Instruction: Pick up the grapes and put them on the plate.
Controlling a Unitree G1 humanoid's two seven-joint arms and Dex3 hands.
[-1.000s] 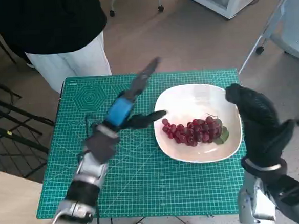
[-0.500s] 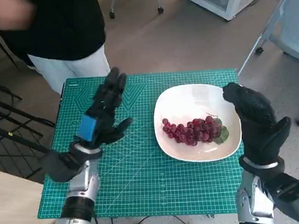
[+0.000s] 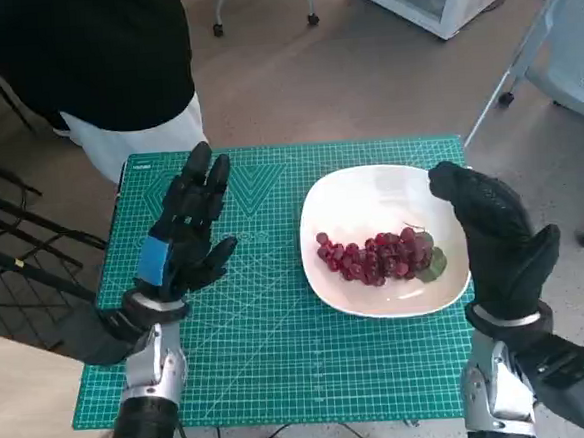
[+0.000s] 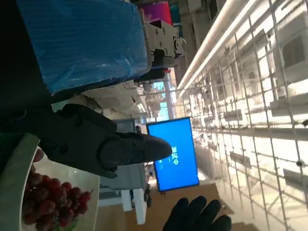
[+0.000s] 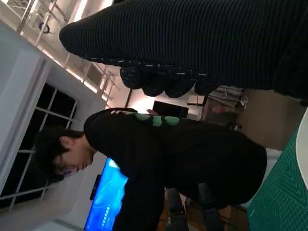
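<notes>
The plate (image 3: pixel 370 188) looks like smooth glossy white ceramic or plastic (can't tell which), and the grapes (image 3: pixel 377 255) on it have a dull reddish skin with a little sheen. The surface is covered by a matt green cutting mat (image 3: pixel 281 350) printed with a fine grid. The right hand (image 3: pixel 493 230) wears a ribbed black knit glove, while the left hand (image 3: pixel 185 231) is hard black plastic with smooth, slightly shiny blue tape across its back.
</notes>
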